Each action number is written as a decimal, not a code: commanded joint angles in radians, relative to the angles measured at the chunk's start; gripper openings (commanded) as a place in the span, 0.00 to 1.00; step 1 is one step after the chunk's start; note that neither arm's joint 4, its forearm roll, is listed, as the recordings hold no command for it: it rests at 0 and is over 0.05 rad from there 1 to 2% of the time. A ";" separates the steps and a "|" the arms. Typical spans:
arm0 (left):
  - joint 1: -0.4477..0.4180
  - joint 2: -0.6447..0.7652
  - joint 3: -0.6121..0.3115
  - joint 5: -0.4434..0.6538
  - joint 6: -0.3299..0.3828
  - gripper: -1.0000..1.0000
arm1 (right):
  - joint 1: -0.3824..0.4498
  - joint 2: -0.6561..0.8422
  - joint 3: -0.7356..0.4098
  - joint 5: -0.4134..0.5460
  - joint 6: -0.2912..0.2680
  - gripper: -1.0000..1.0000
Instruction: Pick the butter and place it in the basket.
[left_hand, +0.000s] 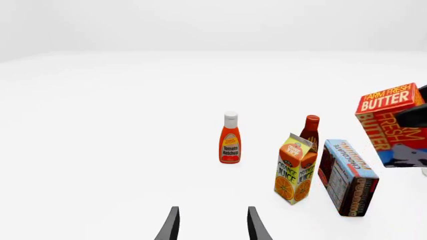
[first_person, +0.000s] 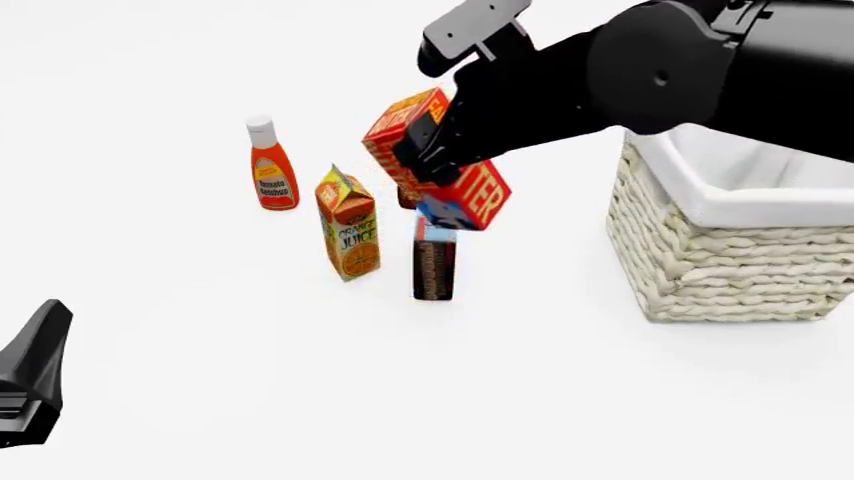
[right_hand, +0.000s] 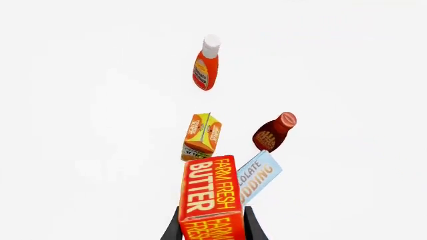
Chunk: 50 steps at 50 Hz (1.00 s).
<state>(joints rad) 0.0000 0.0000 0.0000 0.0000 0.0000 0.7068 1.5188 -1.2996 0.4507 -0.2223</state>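
The butter (first_person: 477, 194), a red and orange box, hangs tilted in the air above the other groceries, left of the basket (first_person: 721, 262). My right gripper (first_person: 424, 158) is shut on it. In the right wrist view the butter (right_hand: 209, 195) sits between the two dark fingers (right_hand: 254, 228). The left wrist view shows the butter (left_hand: 389, 121) held up at the far right. Low at the near left of the table, my left gripper (first_person: 30, 378) is open and holds nothing, its fingers (left_hand: 171, 226) apart over bare table.
A ketchup bottle (first_person: 274, 168), an orange juice carton (first_person: 350, 226) and a chocolate pudding box (first_person: 434, 264) stand below and left of the butter. A dark red sauce bottle (right_hand: 273, 133) stands behind them. The basket has a white cloth lining (first_person: 747, 180).
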 joint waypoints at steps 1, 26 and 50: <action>0.000 0.000 0.000 0.000 0.000 1.00 | -0.038 -0.031 -0.015 -0.019 0.050 0.00; 0.000 0.000 0.000 0.000 0.000 1.00 | -0.075 -0.048 -0.007 -0.047 0.107 0.00; 0.000 0.000 0.000 0.000 0.000 1.00 | -0.119 -0.079 0.028 -0.093 0.160 0.00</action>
<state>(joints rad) 0.0000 0.0000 0.0000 0.0000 0.0000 0.6025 1.4581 -1.2693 0.3760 -0.1032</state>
